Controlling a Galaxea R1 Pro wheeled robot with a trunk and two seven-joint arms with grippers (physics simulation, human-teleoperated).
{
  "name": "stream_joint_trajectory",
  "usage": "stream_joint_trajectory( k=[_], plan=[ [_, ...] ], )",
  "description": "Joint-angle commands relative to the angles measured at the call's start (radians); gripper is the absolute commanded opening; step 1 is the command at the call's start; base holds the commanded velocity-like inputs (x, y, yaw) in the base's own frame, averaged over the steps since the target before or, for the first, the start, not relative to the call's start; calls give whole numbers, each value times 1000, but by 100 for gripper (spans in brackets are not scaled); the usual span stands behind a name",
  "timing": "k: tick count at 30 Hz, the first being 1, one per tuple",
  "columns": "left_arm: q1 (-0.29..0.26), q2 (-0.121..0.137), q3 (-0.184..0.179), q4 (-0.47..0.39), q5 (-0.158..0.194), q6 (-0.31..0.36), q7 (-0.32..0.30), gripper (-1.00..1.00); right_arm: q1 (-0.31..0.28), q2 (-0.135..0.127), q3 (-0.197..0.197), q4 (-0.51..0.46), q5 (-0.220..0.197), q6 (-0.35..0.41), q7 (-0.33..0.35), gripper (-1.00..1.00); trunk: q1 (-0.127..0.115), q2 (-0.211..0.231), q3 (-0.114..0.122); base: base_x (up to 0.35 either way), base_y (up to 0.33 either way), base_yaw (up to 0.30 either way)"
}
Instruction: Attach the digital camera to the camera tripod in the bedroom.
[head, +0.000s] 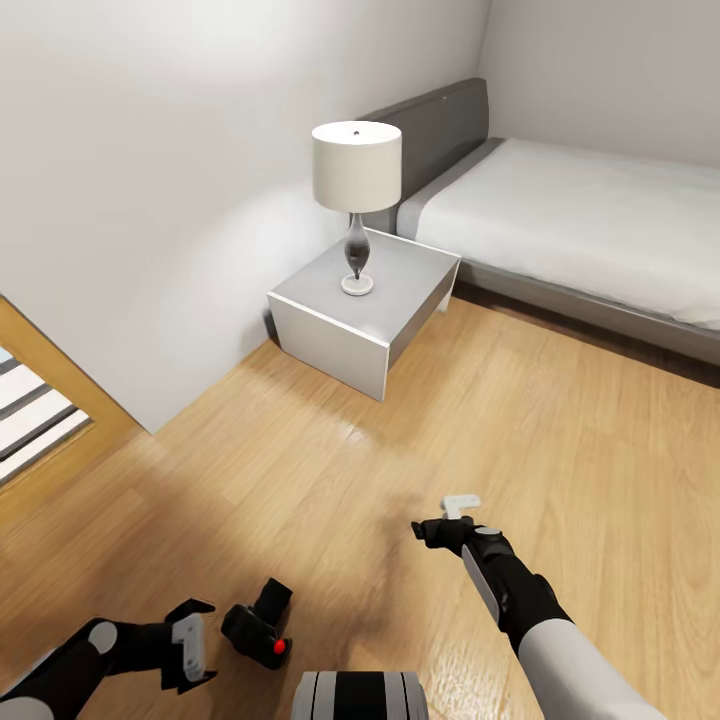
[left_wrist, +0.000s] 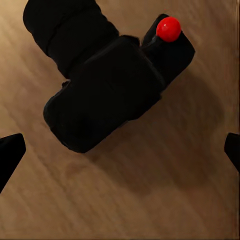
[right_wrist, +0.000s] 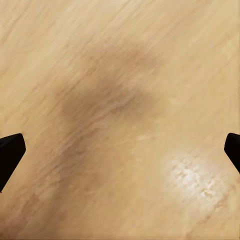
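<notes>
The digital camera (head: 258, 625) lies on the light wood floor just in front of my base, black, with its round red button (head: 281, 648) facing up. My left gripper (head: 200, 645) hangs open right beside it, apart from it. In the left wrist view the camera (left_wrist: 105, 95) sits ahead of the spread fingertips (left_wrist: 11, 155), and its lens barrel points away. My right gripper (head: 445, 518) is open over bare floor, with nothing between its fingertips (right_wrist: 10, 152). The camera tripod is out of view.
A grey nightstand (head: 330, 335) with a white-shaded lamp (head: 357, 170) stands against the wall ahead. The grey bed (head: 580, 230) runs along the right. A wooden door frame (head: 60, 390) is at the left. Open floor (head: 420, 420) lies between.
</notes>
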Motion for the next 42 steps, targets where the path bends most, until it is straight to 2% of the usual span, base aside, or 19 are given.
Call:
stream_joint_trajectory(
  k=[1,8,15,20,31,42],
  plan=[
    [5,-7,13,5,-2,2,-11,100,1,4,0,1,3,6,5,100,0,0,-1,0,0,0],
    [18,-46,51,44,36,40,-49,100,3,18,0,13,1,5,4,100,0,0,-1,0,0,0],
    [21,-86,90,84,75,78,-76,100,3,20,-1,15,0,2,2,100,0,0,-1,0,0,0],
    [21,-63,115,112,103,106,-103,100,3,21,0,15,0,1,2,100,0,0,-1,0,0,0],
    [21,-11,126,165,162,168,-119,100,3,22,0,33,3,-5,0,100,0,0,-1,0,0,0],
    [21,3,127,165,224,230,-119,100,3,22,-1,36,5,-7,0,100,0,0,-1,0,0,0]
  ],
)
